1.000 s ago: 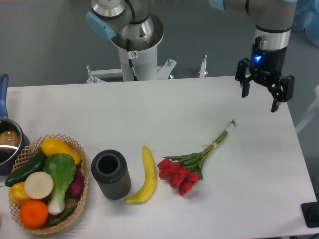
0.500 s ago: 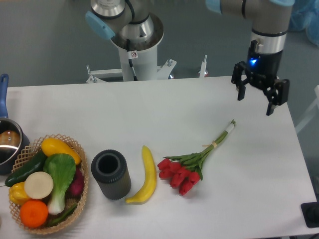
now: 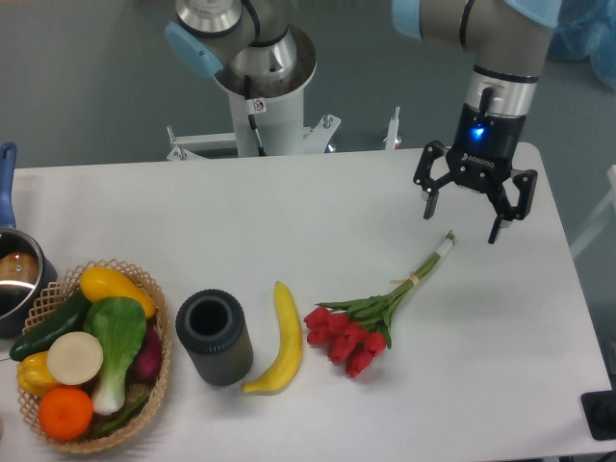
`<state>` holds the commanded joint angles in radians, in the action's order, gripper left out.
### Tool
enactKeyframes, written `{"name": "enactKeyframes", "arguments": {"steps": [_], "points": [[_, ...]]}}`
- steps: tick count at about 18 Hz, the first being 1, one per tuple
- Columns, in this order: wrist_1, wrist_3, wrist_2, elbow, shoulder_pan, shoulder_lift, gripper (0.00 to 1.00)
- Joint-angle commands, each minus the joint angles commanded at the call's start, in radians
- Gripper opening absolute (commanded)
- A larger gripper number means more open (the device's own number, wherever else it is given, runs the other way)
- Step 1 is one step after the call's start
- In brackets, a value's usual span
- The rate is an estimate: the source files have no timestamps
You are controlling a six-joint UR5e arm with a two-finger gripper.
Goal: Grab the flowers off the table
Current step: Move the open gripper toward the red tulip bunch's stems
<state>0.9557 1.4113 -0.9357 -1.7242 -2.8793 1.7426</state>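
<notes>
Flowers [image 3: 358,325] lie on white table [image 3: 289,212]; spread pincer [image 3: 463,222] hovers above stems.

The white table [image 3: 289,207] carries a wicker basket [image 3: 162,358] of vegetables, a dark cylindrical cup [image 3: 214,338], a banana [image 3: 279,342] and the red tulips [image 3: 366,322] — a pot [image 3: 14,279] sits at its left edge

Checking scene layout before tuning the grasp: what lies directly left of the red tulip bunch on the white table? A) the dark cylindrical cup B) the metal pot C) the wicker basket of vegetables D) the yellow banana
D: the curved yellow banana lies on the white table right beside the blooms of the red tulip bunch with green stems; the dark cylindrical cup stands further left, beyond the banana.
</notes>
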Motion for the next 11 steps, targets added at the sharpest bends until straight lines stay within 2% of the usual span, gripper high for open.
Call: {"name": "enactKeyframes", "arguments": {"steps": [4,7,9,11], "points": [[-0.011,0.011,-0.002,0.002,0.054,0.021,1.00],[-0.043,0.009,-0.018,0.008,0.066,0.037,1.00],[-0.043,0.014,-0.085,0.014,0.069,0.040,1.00],[-0.035,0.011,-0.141,0.020,0.107,0.051,1.00]]}}
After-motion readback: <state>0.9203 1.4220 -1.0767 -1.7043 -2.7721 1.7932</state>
